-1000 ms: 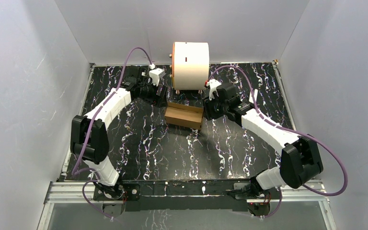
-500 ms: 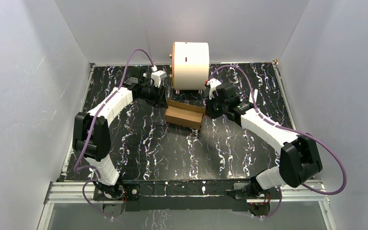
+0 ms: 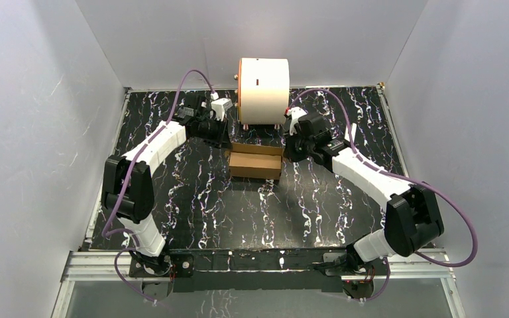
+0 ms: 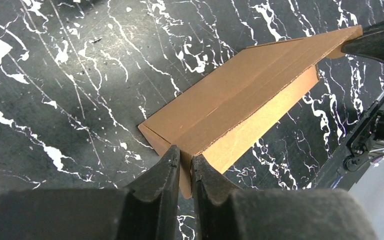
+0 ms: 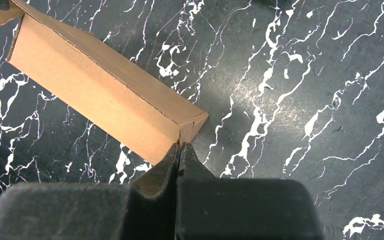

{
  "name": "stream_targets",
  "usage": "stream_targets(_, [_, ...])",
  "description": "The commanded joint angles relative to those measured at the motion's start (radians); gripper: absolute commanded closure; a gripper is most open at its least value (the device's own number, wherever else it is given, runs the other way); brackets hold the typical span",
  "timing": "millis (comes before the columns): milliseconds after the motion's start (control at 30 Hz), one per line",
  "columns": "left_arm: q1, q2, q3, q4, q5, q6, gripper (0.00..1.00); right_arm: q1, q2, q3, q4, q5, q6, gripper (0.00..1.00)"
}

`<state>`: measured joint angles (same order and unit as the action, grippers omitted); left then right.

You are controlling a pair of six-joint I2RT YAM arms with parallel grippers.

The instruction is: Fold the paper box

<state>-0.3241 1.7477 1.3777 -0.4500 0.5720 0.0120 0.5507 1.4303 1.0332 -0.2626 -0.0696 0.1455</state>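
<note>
Two end effectors (image 4: 185, 162) (image 5: 179, 149) on paper box (image 3: 255, 164)

No text, label, brand, number or sign can be read in any view. The paper box (image 3: 255, 164) is shown as plain brown cardboard, and only a small dark, illegible mark is seen on the white cylinder (image 3: 265, 93).

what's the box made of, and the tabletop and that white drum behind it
Paper box: brown cardboard, matte, with creased folds and rough cut edges. Tabletop: black with white marble-like veins, faint sheen; probably laminate or print. White drum: smooth, orange-rimmed, likely plastic, unsure.
</note>
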Motion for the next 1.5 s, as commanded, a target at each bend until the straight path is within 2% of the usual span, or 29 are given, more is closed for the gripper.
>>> stream_targets(0, [-0.024, -0.042, -0.002, -0.004, -0.03, -0.081, 0.92, 0.014, 0.021, 0.077, -0.007, -0.007, 0.054, 0.98])
stream_targets(167, [-0.05, -0.083, -0.036, -0.004, -0.157, -0.184, 0.99, 0.041, 0.052, 0.123, -0.066, 0.059, 0.081, 1.0])
stream_targets(500, [-0.124, -0.15, -0.09, 0.055, -0.328, -0.353, 1.0, 0.123, 0.09, 0.171, -0.104, 0.217, 0.262, 1.0])
stream_targets(633, [-0.14, -0.169, -0.114, 0.085, -0.344, -0.38, 1.0, 0.158, 0.094, 0.169, -0.098, 0.305, 0.317, 1.0])
stream_targets(967, [-0.145, -0.211, -0.169, 0.11, -0.371, -0.395, 1.0, 0.204, 0.042, 0.031, 0.028, 0.414, 0.316, 1.0])
stream_targets(1467, [-0.146, -0.239, -0.206, 0.129, -0.388, -0.404, 1.0, 0.207, -0.005, -0.07, 0.087, 0.432, 0.213, 1.0])
